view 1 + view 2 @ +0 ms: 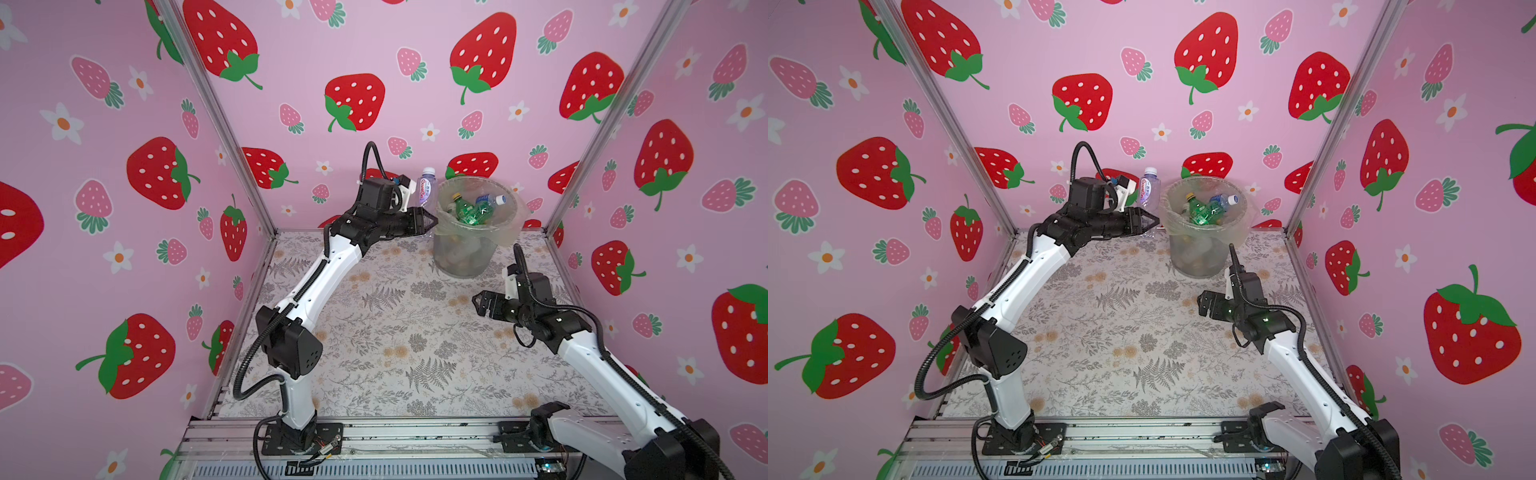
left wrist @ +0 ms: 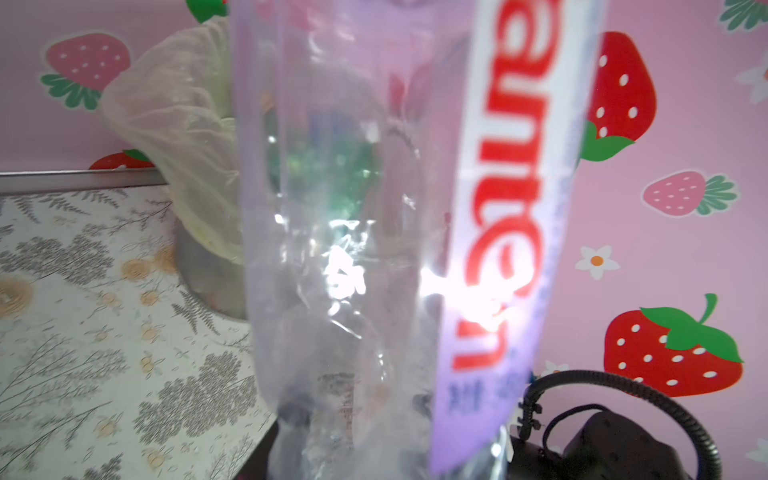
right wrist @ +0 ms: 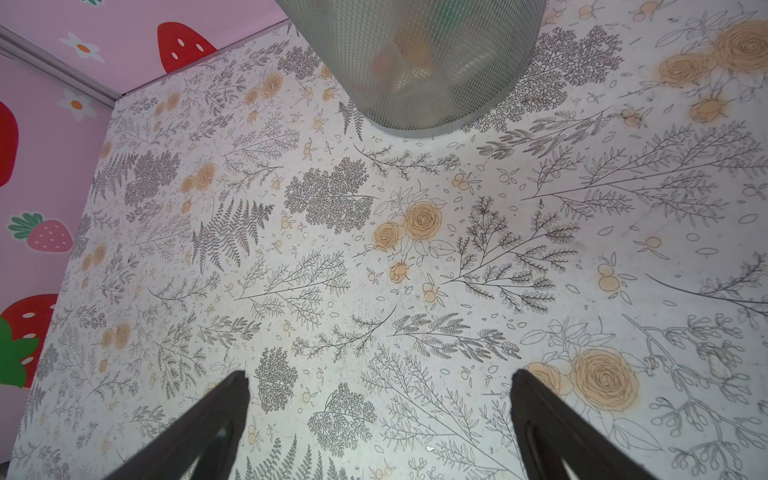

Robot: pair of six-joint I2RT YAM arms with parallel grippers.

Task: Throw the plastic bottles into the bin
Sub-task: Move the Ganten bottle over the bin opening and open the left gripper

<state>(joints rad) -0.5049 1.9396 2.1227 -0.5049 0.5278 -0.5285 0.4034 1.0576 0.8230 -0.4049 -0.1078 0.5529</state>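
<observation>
My left gripper (image 1: 429,222) is clamped low on an upright clear bottle (image 1: 427,189), just beside the bin (image 1: 463,259). My right gripper (image 3: 378,380) hangs wide open, empty, over the table (image 1: 374,332).

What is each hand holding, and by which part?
The left hand grips the clear bottle by its lower body; the right hand holds nothing.

Floral tabletop (image 1: 395,332) with 1 upright bin (image 1: 461,257)
</observation>
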